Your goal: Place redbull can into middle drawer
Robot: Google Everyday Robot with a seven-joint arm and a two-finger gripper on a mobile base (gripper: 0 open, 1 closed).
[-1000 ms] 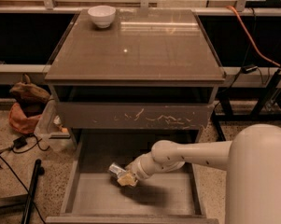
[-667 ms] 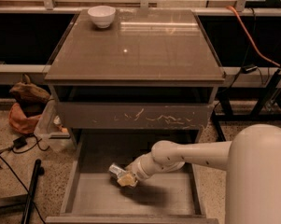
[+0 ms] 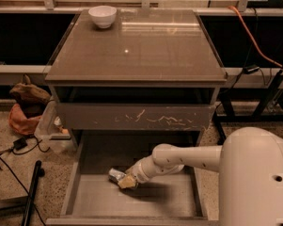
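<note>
The middle drawer [image 3: 89,197] is pulled open below the scratched drawer front, showing a plain grey-brown floor. The redbull can [image 3: 115,174], small and silvery, lies low over the drawer floor near its middle left. My gripper [image 3: 125,181] reaches into the drawer from the right on a white arm and sits right at the can, with tan fingertips against it. Part of the can is hidden by the gripper.
A white bowl [image 3: 102,16] stands at the back left of the cabinet top [image 3: 141,46]. The drawer front with pale scratches [image 3: 136,117] hangs above the open drawer. Bags [image 3: 26,107], cables and a black pole [image 3: 30,197] lie on the floor at the left.
</note>
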